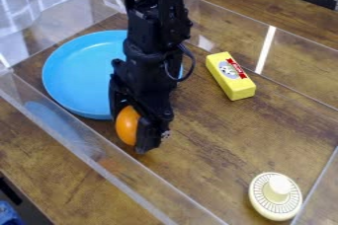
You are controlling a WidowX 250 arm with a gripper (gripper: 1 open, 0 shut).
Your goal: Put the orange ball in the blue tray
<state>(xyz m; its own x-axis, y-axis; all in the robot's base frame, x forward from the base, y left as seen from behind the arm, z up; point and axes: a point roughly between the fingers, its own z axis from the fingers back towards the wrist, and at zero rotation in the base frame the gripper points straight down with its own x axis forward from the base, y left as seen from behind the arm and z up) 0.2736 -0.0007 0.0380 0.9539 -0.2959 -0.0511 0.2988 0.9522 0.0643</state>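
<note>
The orange ball (126,126) sits between the fingers of my black gripper (133,130), which is shut on it just above the wooden table. The blue tray (77,66), a wide round sky-blue dish, lies to the upper left of the ball. Its near right rim passes behind the gripper and arm. The ball is outside the tray, close to its front edge. The arm (154,32) rises from the gripper toward the top of the view and hides part of the tray's right side.
A yellow rectangular block (228,75) lies right of the arm. A small cream ribbed disc (274,193) rests at the lower right. Clear plastic walls (73,130) border the wooden table on the left and front.
</note>
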